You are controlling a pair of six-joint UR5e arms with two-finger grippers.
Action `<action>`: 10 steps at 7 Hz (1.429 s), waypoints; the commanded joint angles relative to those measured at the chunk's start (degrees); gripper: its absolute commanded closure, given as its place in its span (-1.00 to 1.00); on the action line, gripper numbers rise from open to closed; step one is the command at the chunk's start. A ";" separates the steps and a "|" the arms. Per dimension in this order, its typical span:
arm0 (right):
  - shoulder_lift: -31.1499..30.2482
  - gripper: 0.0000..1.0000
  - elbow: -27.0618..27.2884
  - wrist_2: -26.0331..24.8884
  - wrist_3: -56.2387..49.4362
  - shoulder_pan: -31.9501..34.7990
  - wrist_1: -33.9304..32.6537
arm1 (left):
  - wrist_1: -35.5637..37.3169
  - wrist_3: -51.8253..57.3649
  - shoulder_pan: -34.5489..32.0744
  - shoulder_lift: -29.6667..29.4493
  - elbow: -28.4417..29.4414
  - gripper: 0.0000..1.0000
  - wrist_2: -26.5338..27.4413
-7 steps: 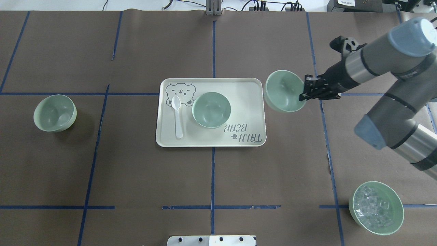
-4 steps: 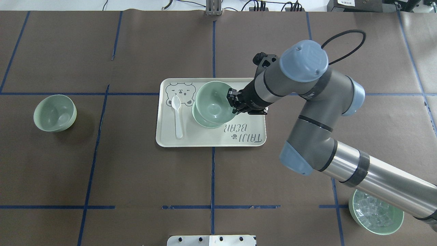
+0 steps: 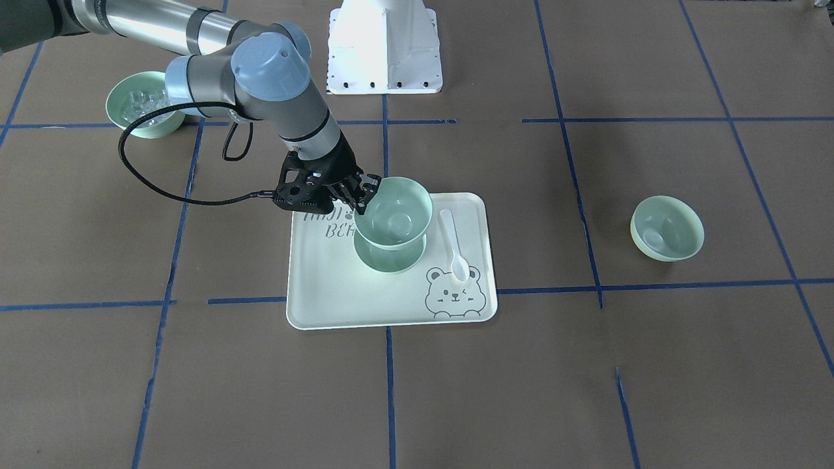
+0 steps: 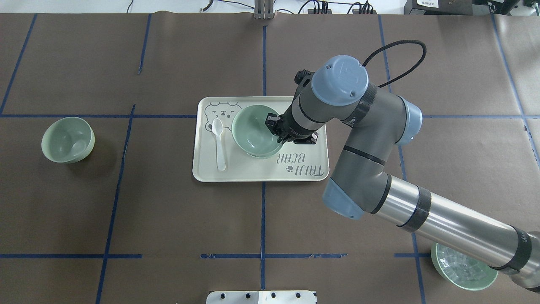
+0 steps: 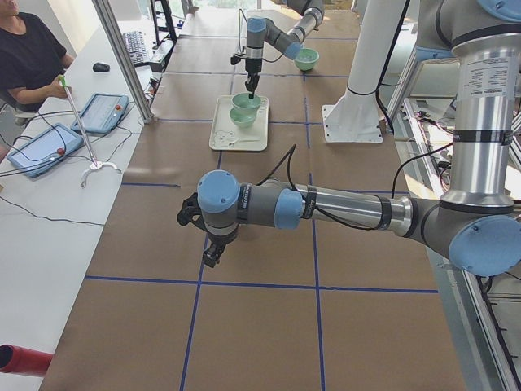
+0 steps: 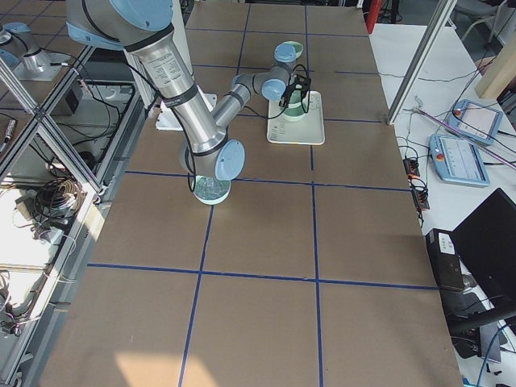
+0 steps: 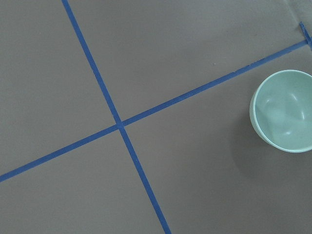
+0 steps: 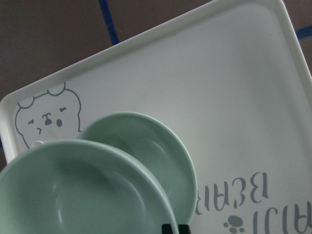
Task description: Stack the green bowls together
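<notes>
Mint-green held bowl [image 3: 393, 212]: hangs mouth-up at the centre of the front view, over its twin on the tray and shifted slightly off the twin's centre. I cannot tell whether the two touch.
Right fingers [image 3: 358, 197]: closed on the held bowl's left rim, apparently one inside the wall and one outside. That pinch leaves the underside bare, so it can drop into the twin.
Tray bowl [image 3: 389, 255]: upright mid-tray, mouth open, serving as the base of the stack.
Third bowl [image 3: 666, 228]: alone on the desk [image 3: 586, 365] at the right of the front view, well apart from the tray, not yet stacked.
Left fingers [image 5: 213, 252]: hang above the desk at the centre of the left side view. I cannot tell how far open they are.
Edges: a white spoon [image 3: 454, 244] lies just right of the bowls. The fingers work from the opposite, left side, over the lettering on the tray [image 3: 339, 293].
Open room: brown desk with blue tape lines runs between the tray and the third bowl. The cube-filled bowl [image 3: 140, 104] sits at upper left, beside the right arm and well apart.
Step, as I judge it: centre, lower, release.
</notes>
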 commanded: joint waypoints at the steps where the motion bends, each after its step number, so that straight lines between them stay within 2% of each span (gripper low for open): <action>1: 0.71 1.00 -1.40 -0.91 0.74 -0.03 0.06 | 0.00 0.00 0.00 0.00 -0.12 -1.00 0.00; 3: 0.80 1.00 -1.40 -0.91 1.10 -0.03 -0.03 | 0.00 0.00 0.00 0.00 -0.21 -1.00 0.00; 4: 0.71 0.72 -1.92 -1.00 1.02 -0.38 0.06 | 0.00 -0.09 0.00 0.00 -0.21 -1.00 0.00; 5: 1.32 -0.98 -2.88 -3.87 1.10 -1.52 0.15 | 0.00 -0.09 0.00 0.00 -0.21 -1.00 0.00; 7: 1.59 -1.00 -2.29 -4.69 1.02 -0.66 0.33 | -0.09 -2.44 0.79 -0.08 -0.21 -1.00 -0.09; 8: 1.41 -1.00 -1.50 -2.25 0.93 1.09 0.06 | -2.96 -8.03 4.01 -0.09 -0.04 -1.00 0.00; 9: -0.07 -1.00 1.04 2.30 0.49 4.59 0.06 | -8.82 -17.74 7.09 -0.09 0.49 -1.00 0.17; 10: -4.78 -1.00 5.50 6.69 0.23 7.84 0.24 | -14.45 -27.06 12.60 -0.09 1.19 -1.00 0.87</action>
